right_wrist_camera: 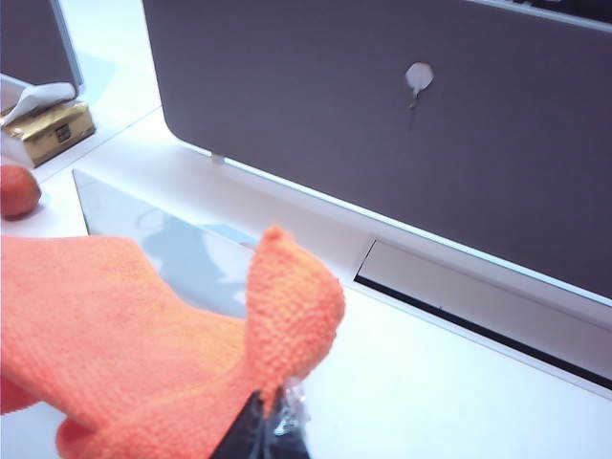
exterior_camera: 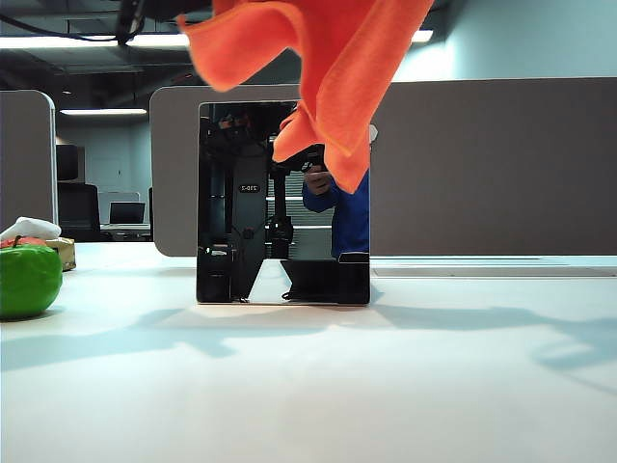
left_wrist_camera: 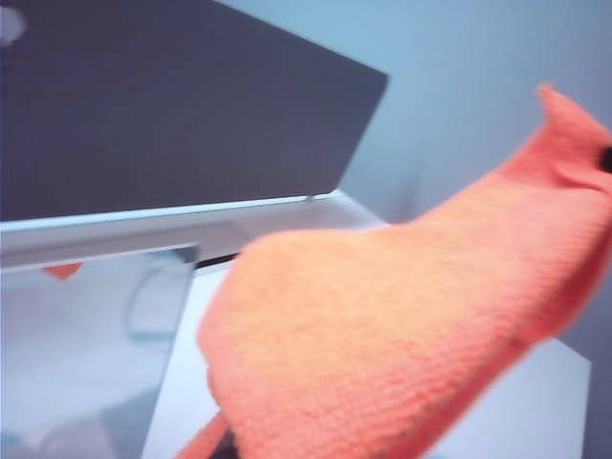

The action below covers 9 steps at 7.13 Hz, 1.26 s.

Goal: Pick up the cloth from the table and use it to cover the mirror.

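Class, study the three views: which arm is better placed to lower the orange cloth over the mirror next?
Neither alone: both grippers, left and right, pinch corners of the cloth, which hangs above the mirror, so they should lower together.

In my mirror (exterior_camera: 283,203) I can see one small white label on a dark reflected post, its characters reversed and too small for me to read surely. Nothing else carries legible text.

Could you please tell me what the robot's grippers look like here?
Little shows. The right gripper, above the table, has black fingers with a clear glossy tip; the left gripper is hidden behind the cloth.
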Available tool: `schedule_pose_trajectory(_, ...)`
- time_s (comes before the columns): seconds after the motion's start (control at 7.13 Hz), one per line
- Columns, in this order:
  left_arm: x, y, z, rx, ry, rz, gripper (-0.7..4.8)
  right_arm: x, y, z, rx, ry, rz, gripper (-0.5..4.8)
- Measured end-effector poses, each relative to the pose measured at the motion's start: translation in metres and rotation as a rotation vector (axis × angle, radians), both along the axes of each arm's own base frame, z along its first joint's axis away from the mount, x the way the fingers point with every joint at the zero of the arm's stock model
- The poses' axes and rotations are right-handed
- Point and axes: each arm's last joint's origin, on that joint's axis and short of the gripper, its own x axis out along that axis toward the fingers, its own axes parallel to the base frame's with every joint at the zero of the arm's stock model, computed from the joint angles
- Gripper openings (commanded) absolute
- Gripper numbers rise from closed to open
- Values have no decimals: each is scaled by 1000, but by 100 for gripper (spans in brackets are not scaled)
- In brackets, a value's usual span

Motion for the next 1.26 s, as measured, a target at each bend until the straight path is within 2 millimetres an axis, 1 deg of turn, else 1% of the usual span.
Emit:
schedule_pose_trajectory(0.28, -2, 10, 3, 15, 11, 44, -6, 0, -1, -5, -37, 44, -12, -1)
schedule_pose_trajectory(0.56, -11, 19, 11, 58, -46, 60, -6, -1, -1, -8, -56, 70, -18, -1)
schedule_pose_trajectory(0.84, -30, 27, 29, 68, -172, 67, -6, -1, -1, -8, -54, 67, -16, -1)
schedule_pose_trajectory(1.12, -40, 33, 39, 54, -214, 148, -6, -2, 0, -8, -46, 67, 8, -1)
schedule_pose_trajectory(1.26, -43, 38, 40, 67, -182, 273, -6, -2, 2, -7, -28, 70, 61, -1)
